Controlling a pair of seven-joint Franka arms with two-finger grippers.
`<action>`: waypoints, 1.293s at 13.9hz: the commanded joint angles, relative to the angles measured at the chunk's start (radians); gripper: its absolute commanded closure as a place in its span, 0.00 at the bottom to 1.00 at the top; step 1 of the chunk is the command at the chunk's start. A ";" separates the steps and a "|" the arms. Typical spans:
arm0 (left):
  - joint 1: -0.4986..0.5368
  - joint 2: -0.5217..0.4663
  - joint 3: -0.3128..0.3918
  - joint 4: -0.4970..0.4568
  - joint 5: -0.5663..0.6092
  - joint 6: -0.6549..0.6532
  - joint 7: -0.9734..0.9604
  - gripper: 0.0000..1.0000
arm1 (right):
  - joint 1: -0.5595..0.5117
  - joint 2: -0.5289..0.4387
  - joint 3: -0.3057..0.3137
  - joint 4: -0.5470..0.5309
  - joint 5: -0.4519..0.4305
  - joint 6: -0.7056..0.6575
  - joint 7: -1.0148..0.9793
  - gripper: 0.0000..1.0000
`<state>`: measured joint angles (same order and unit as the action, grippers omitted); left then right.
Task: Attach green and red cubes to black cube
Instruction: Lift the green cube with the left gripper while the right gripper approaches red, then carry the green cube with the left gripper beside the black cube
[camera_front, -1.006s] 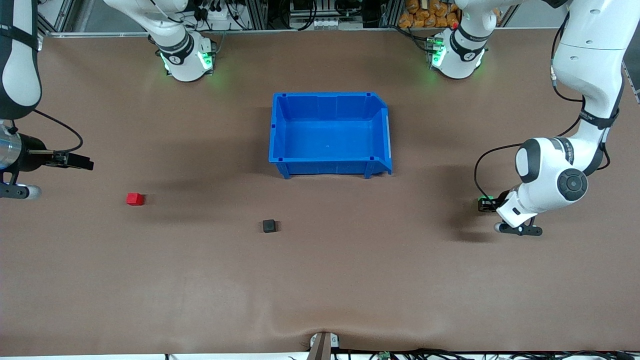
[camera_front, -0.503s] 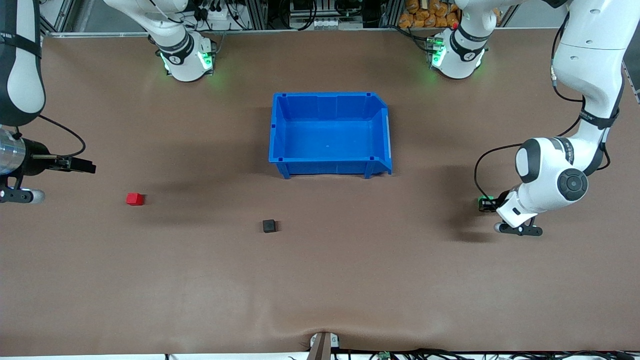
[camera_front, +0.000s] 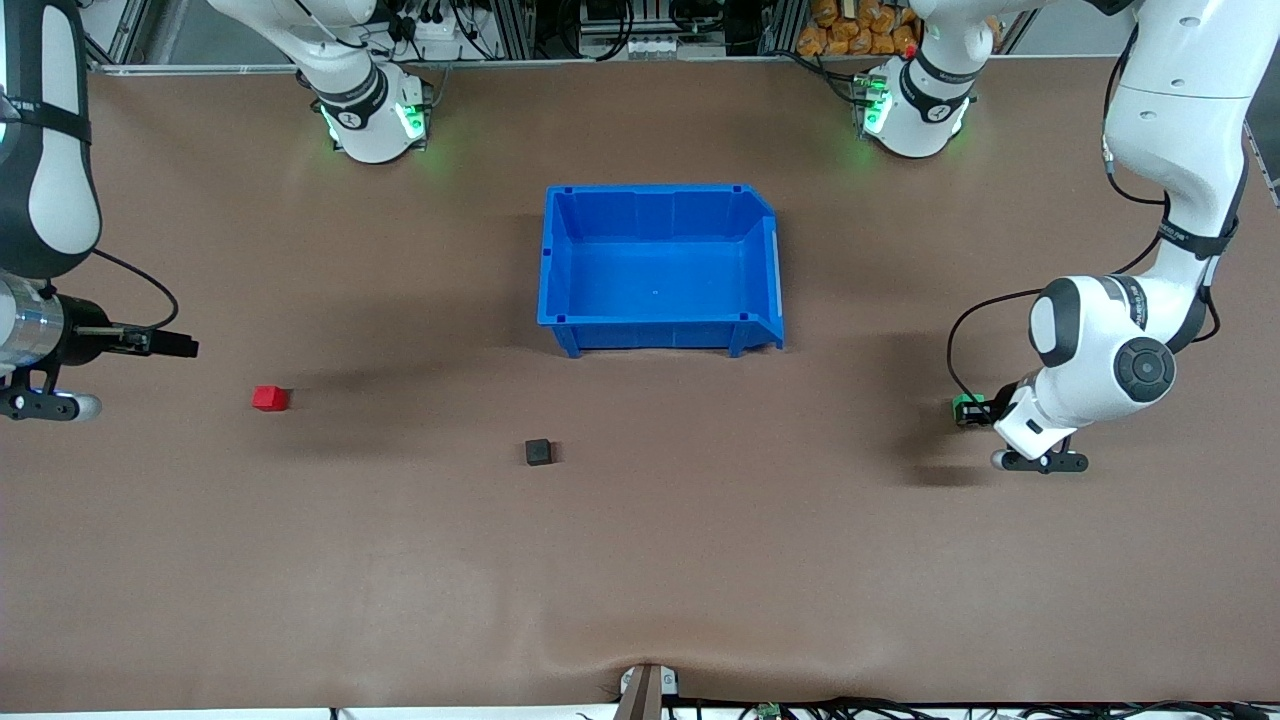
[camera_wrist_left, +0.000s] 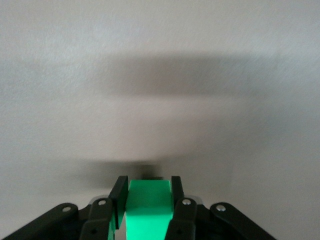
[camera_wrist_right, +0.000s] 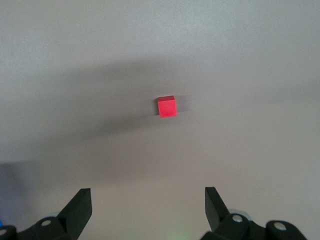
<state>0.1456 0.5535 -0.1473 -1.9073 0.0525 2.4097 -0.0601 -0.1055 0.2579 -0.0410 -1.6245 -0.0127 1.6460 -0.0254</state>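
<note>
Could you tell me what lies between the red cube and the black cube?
Nothing: in the front view, only bare table lies between the red cube and the black cube.

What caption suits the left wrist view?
Left gripper shut on the green cube, low over the bare table.

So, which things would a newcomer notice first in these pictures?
Probably the blue bin in the middle of the table, with the black cube nearer to the front camera. The left gripper is shut on the green cube; the open right gripper hangs above the red cube.
</note>
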 joint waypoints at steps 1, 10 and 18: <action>-0.049 -0.014 -0.005 0.040 0.013 -0.038 -0.177 1.00 | -0.013 0.003 0.010 -0.009 0.010 0.020 0.004 0.00; -0.265 0.104 -0.008 0.313 -0.071 -0.155 -0.906 1.00 | -0.016 0.053 0.010 -0.009 0.010 0.047 0.002 0.00; -0.432 0.225 -0.006 0.505 -0.160 -0.153 -1.352 1.00 | -0.017 0.089 0.010 -0.011 0.011 0.077 0.002 0.00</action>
<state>-0.2389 0.7144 -0.1622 -1.5083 -0.0895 2.2750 -1.2967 -0.1077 0.3331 -0.0410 -1.6353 -0.0124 1.7138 -0.0254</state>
